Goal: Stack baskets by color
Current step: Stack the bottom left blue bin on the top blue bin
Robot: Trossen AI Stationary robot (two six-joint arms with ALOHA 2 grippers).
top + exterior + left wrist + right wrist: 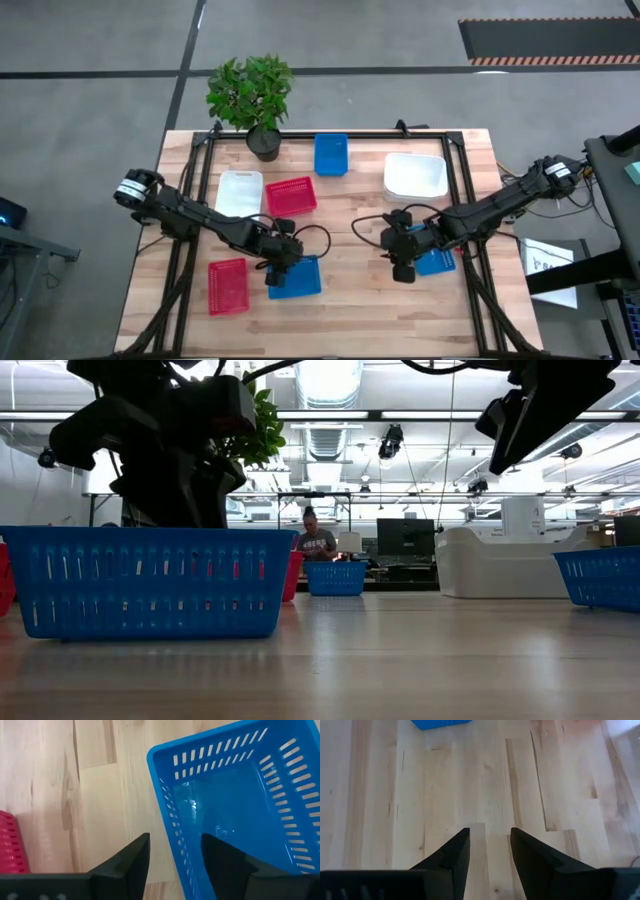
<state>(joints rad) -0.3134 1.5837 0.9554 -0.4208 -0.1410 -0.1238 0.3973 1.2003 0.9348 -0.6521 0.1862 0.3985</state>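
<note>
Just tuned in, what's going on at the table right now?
The robot is sorting baskets by color. The left gripper is open, straddling the wall of a blue basket at the front of the table, not clamping it. The right gripper is open and empty over bare wood, beside another blue basket. A third blue basket sits at the back by the plant. The red baskets lie apart; white ones sit on both sides.

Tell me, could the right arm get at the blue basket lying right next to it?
Probably yes: the right gripper hangs open over bare wood, the blue basket lies just beside it, and nothing stands between them.
</note>
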